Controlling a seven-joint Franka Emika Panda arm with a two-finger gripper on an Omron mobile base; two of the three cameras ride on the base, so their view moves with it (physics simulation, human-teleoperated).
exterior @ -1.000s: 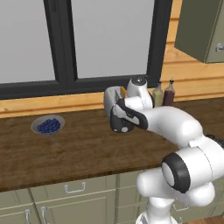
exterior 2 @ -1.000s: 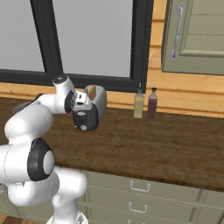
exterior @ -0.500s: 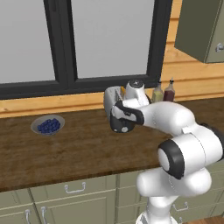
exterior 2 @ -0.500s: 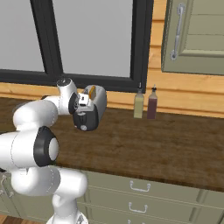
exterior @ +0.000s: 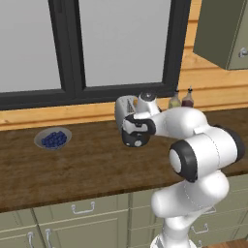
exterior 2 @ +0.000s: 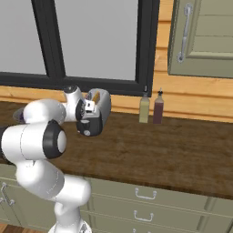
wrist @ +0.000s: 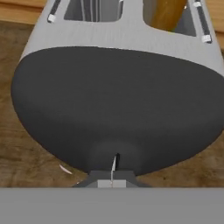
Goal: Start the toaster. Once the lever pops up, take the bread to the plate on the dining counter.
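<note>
Black end panel of the toaster meets the pressed-together gripper; sliding off the lever risks leaving the bread untoasted.

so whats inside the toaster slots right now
One slot of the toaster holds the orange-tan bread, its top showing above the opening. The other slot looks empty, just thin wires. The lower part of the bread is hidden inside the body.
</note>
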